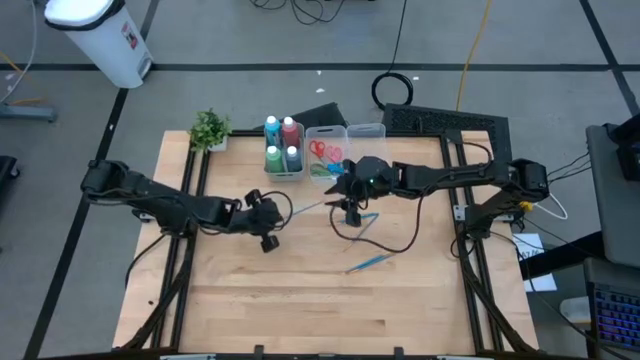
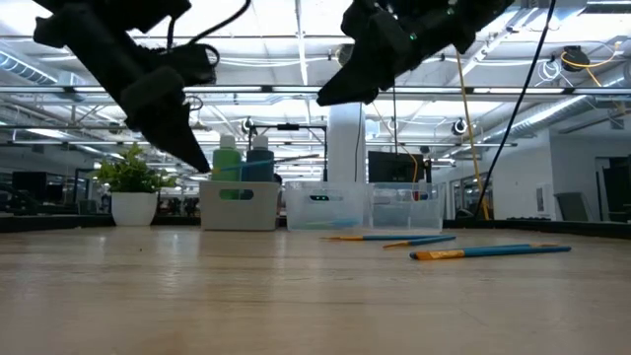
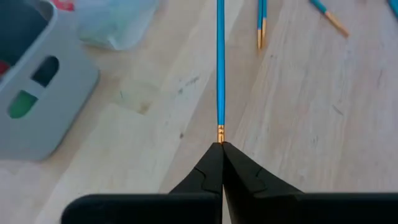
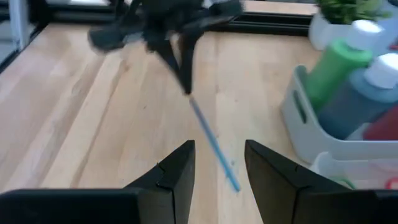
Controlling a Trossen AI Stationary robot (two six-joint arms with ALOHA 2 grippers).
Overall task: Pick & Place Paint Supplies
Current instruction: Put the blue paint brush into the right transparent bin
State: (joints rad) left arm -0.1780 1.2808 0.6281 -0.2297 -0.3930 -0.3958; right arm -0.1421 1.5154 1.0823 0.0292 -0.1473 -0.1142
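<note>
My left gripper (image 1: 283,211) is over the middle of the table, shut on a thin blue brush (image 3: 220,62). The brush reaches toward my right gripper (image 4: 217,165), which stands open just beyond the brush's free end (image 4: 233,183), in front of the bins. Paint bottles (image 1: 283,145) stand in the left bin and scissors (image 1: 322,152) lie in the middle bin. Four more blue brushes (image 1: 372,262) (image 1: 365,222) lie flat on the wood. My left gripper pinches the brush at its gold ferrule end (image 3: 220,133) between the very tips of its two fingers. The fingers slant down from the table's left side and lie in line with the brush, whose blue shaft sticks straight out beyond them. Whether its far end touches the wood I cannot tell.
Three bins (image 1: 365,135) stand in a row at the far edge, with a small potted plant (image 1: 210,128) to their left. A dark cable (image 1: 390,240) loops over the table below my right arm. Bare wood (image 1: 300,300) fills the near half.
</note>
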